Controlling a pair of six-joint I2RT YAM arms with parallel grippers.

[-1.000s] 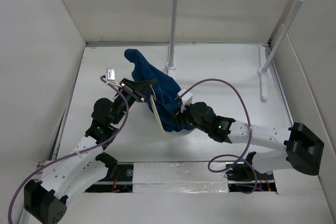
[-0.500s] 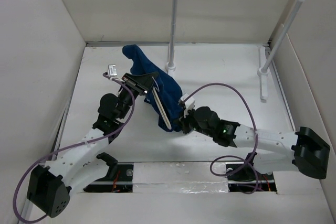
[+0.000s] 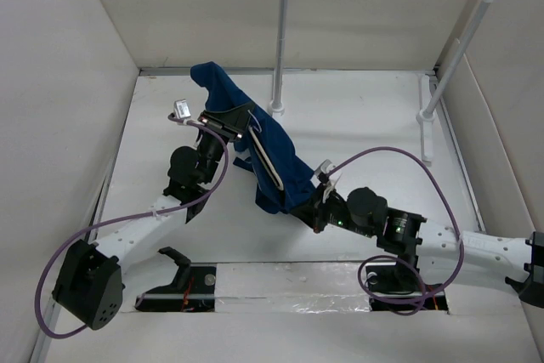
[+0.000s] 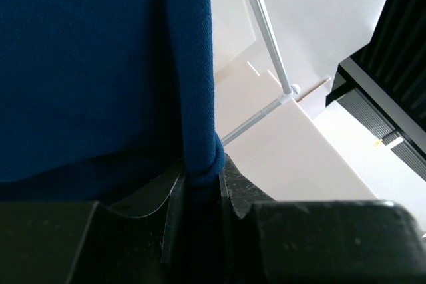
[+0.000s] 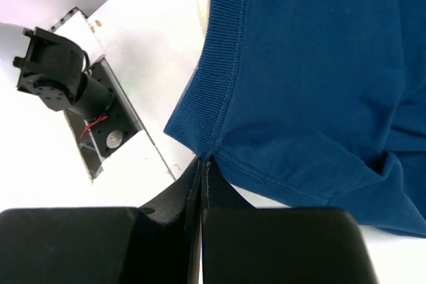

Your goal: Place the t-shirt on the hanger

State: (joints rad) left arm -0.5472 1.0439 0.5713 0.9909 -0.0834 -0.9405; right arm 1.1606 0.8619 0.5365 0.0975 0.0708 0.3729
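Right pincer [image 5: 202,164], pressed shut on the ribbed edge of the t-shirt [image 3: 285,163], sits at the near end of the hanger [image 3: 270,172], whose long axis slants away leftward to the left pincer [image 3: 240,127], clamped on a navy fold, the cloth draped between them over the tabletop [image 3: 365,116]

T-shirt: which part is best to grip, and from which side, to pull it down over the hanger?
The ribbed collar band, from the near, low side, as the right gripper does: this stitched, thicker edge of the t-shirt hangs free by the hanger.
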